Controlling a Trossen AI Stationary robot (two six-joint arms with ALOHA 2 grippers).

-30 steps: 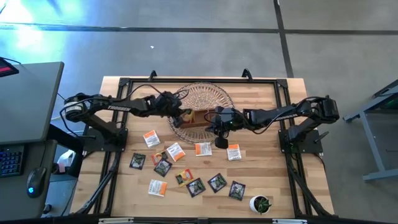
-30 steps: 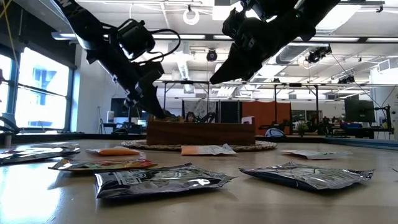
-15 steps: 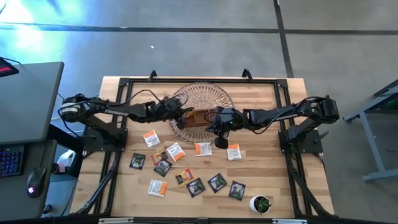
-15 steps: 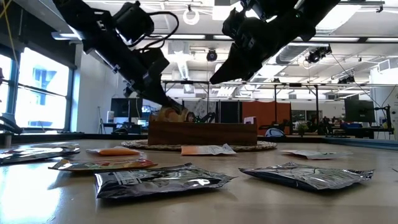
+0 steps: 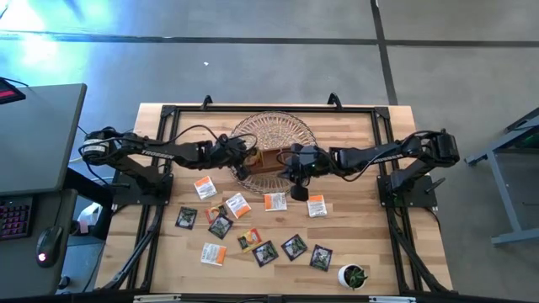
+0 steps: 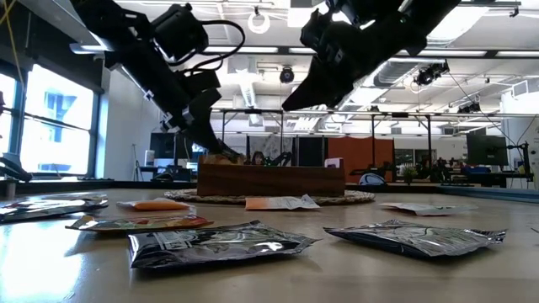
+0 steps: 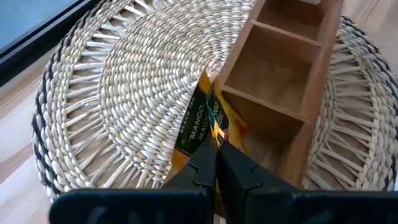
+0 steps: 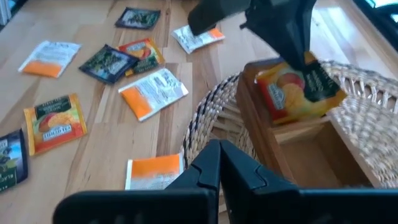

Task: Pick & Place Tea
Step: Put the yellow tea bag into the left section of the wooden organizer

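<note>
Yellow-red mango tea sachet pinched in left gripper, frame centre, over end compartment of brown wooden three-compartment tray on round woven mat. Step: placing. Next: lower, release inside compartment. Right gripper closed, empty, hovering by tray.

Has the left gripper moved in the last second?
Yes. The left gripper, shut on a yellow sachet, rose, then dipped back toward the wooden tray's left end.
</note>
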